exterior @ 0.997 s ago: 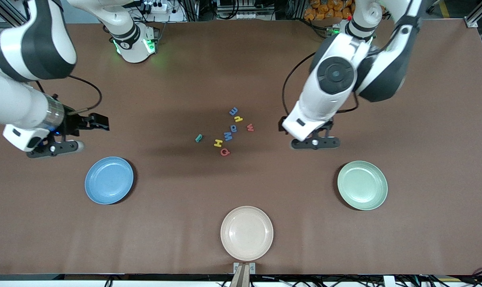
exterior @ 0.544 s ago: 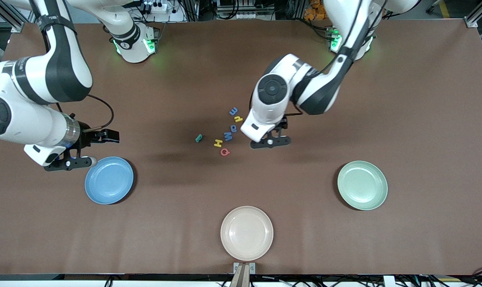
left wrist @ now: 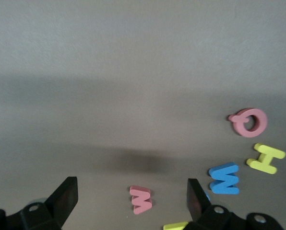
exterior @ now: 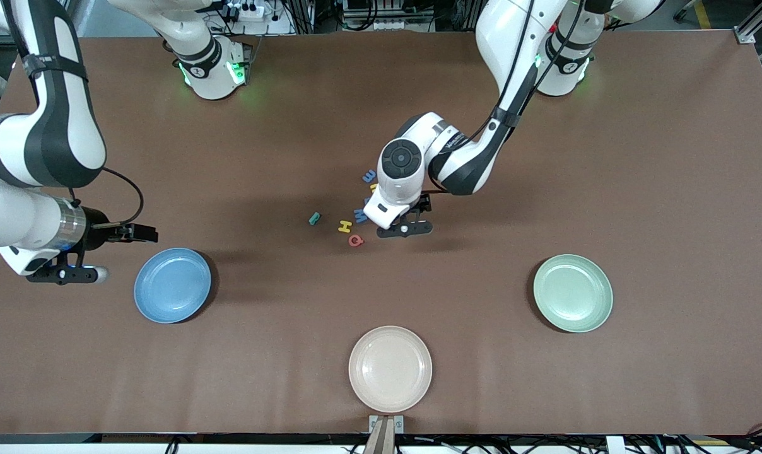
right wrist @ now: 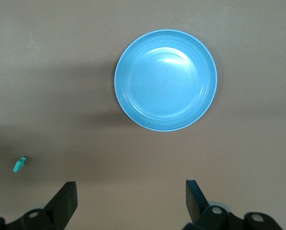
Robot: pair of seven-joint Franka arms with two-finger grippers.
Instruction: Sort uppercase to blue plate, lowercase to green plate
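Letters lie in a small bunch in the middle of the table [exterior: 545, 157]. None is on a plate yet.

Front view: the left gripper [exterior: 404, 229] has come in from the green plate's end and now sits low over the bunch. It hides some letters. Showing are the yellow H [exterior: 345, 226], the red Q [exterior: 355, 240], a bit of the blue M [exterior: 359, 216], another blue letter [exterior: 369, 175] and the teal R [exterior: 314, 218], which lies a little apart toward the right arm's end. The blue plate [exterior: 172, 285], the green plate [exterior: 573, 292] and a cream plate [exterior: 390, 369] are all bare and nearer the camera than the letters. The right gripper [exterior: 130, 236] moved toward the blue plate and then back out, and now waits over bare table beside it.

Left wrist view: the jaws stand wide, with nothing between them. The red w [left wrist: 141, 199] lies on the table between the two fingers [left wrist: 64, 199]. The M [left wrist: 224, 178], H [left wrist: 266, 158] and Q [left wrist: 249, 122] lie just past one finger.

Right wrist view: these jaws are wide too, and hold nothing. The blue plate [right wrist: 166, 80] is in full view, and the R [right wrist: 19, 164] shows at the edge.

So the left arm looks set to pick the w first. It is a small letter, so it should go to the green plate.
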